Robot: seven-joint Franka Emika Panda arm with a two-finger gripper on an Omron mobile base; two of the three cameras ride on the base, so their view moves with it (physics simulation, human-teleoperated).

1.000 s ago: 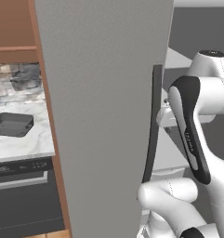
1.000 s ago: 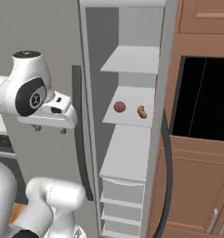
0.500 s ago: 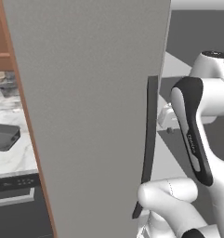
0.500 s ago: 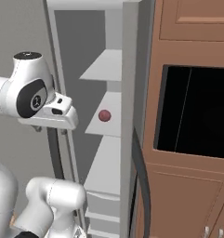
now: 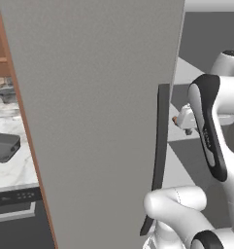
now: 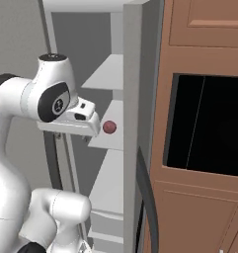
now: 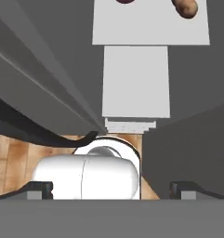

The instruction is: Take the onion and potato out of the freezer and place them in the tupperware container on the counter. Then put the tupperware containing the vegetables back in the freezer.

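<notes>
Inside, onion [image 6: 109, 127] sits near freezer [image 5: 99, 112] shelf edge.

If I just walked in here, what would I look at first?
Probably the big grey freezer door, swung open and standing right in front on the right. Next, the white robot arm reaching toward the pale shelves, where a small dark red onion sits. Off to the left, a dark tray waits on the marble counter.

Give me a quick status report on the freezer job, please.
Gripper open, empty. Onion and potato on freezer shelf. Tupperware container on counter. Nothing blocking.
</notes>
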